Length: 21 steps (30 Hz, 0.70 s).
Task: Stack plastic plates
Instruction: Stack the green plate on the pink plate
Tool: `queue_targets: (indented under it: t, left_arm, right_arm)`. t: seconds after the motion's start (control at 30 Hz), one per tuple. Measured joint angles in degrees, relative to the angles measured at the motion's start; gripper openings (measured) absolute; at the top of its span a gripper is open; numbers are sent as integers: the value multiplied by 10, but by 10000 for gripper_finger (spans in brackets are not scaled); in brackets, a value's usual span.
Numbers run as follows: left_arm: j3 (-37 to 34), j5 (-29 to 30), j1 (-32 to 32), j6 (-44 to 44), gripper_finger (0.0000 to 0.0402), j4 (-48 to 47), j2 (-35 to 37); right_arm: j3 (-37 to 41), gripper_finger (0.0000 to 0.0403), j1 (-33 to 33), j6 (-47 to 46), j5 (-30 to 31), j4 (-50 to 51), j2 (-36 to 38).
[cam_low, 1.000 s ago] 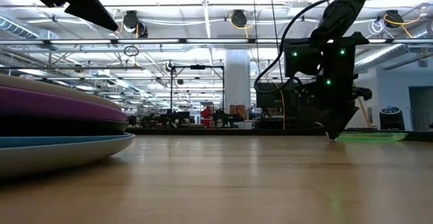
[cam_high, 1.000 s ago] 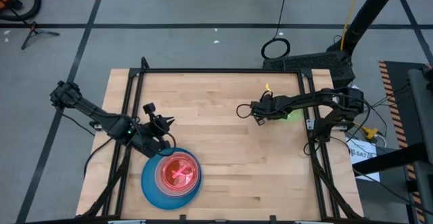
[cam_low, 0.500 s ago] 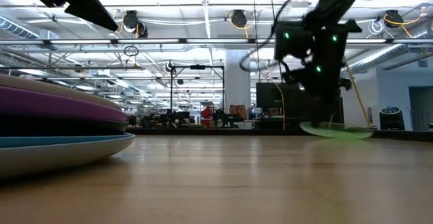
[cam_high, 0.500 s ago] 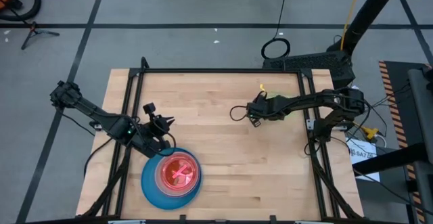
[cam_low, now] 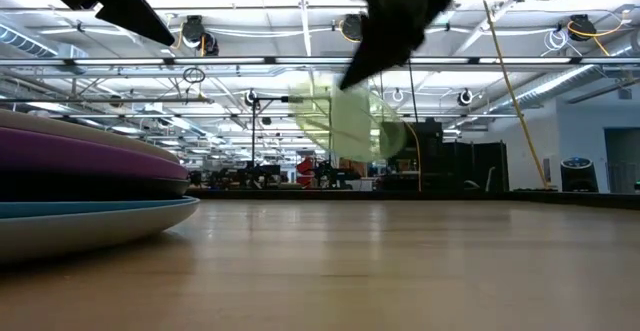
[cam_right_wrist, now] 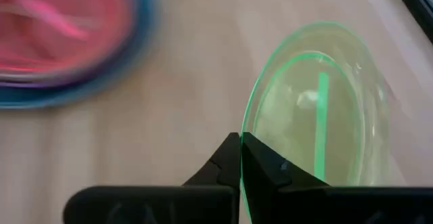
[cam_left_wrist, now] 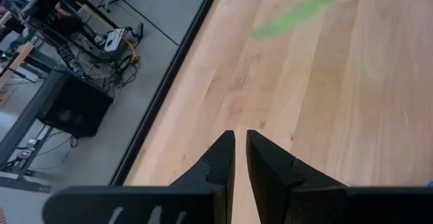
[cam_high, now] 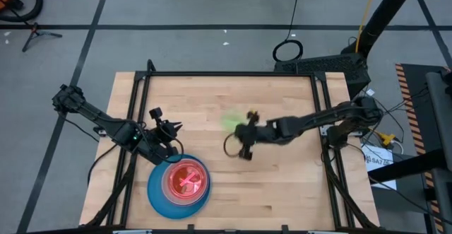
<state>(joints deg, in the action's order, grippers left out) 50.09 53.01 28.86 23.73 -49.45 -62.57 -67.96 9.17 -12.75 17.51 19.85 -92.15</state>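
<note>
One plate left: the right gripper [cam_right_wrist: 240, 158] pinches the green plate [cam_right_wrist: 318, 112] by its rim, airborne near the stack [cam_high: 178, 183], clearing the counter [cam_high: 212, 100]. Left gripper [cam_left_wrist: 240, 158], slightly open, waits beside the stack.

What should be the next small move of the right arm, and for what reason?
Probably carry on toward the stack. The right gripper is shut on the rim of the small translucent neon green plastic plate, held above the table, and the pink plate topping the large blue plate lies ahead.
</note>
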Motion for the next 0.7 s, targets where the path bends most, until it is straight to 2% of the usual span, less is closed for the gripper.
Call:
queue_targets:
  t: [0.1, 0.4, 0.7]
  left_arm:
    - [0, 0, 0, 2, 47, 0, 0]
    - [0, 0, 0, 8, 47, 0, 0]
    - [0, 0, 0, 21, 47, 0, 0]
  right_arm:
    - [-43, 1, 37, 58, -15, -30, -38]
    - [-231, 0, 107, 235, -29, 5, -199]
    - [-352, 0, 135, 318, -61, 35, -297]
